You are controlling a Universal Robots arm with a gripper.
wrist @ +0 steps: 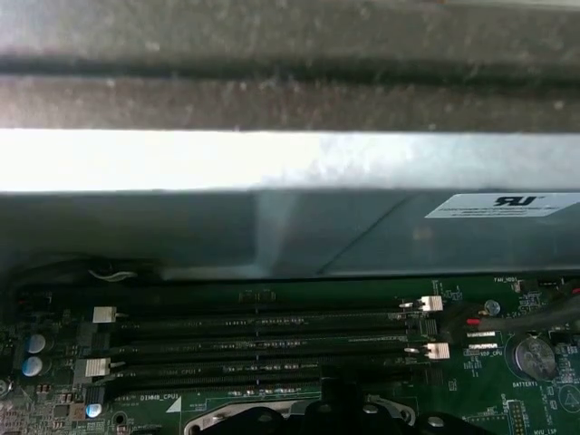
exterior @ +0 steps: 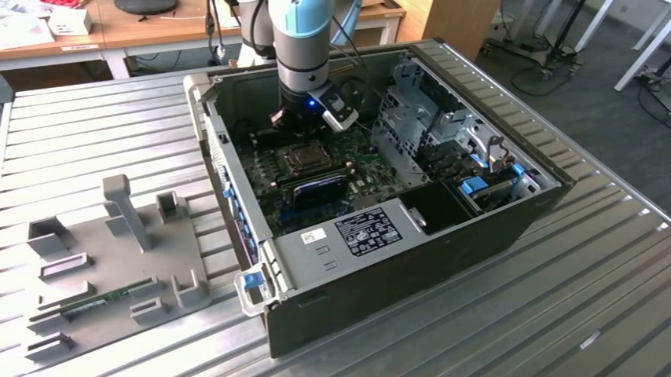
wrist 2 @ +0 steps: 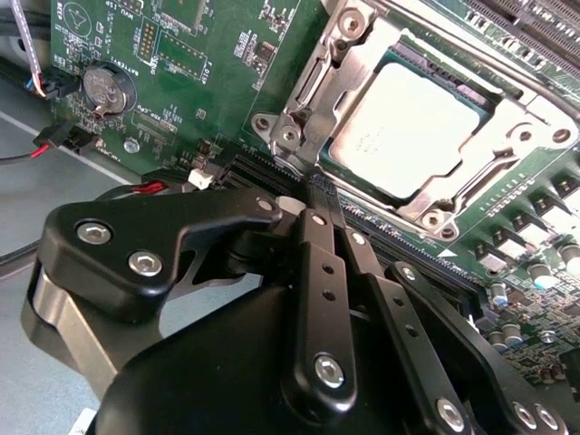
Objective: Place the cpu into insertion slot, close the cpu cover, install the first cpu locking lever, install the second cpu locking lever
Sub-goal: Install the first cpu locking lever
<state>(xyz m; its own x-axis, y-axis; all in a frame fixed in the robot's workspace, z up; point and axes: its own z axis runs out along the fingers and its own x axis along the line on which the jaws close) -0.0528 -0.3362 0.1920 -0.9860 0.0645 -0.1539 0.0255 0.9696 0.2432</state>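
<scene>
Claw (wrist 2: pixel 319 195) low inside the open computer case (exterior: pixel 504 228), fingers pressed together with nothing between them, tips down at the edge of the socket beside the black memory slots (wrist: pixel 263 349). Just past the tips, chip (wrist 2: pixel 408 127) seated flat in the socket (wrist 2: pixel 521 104) on the green board (wrist 2: pixel 181 82), with the silver cover plate (wrist 2: pixel 340 86) lying closed around it. Further out, round coin battery (wrist 2: pixel 107 86) on the board. Outside the case, grey fixture tray (exterior: pixel 115 267) on the slatted table (exterior: pixel 84 133).
</scene>
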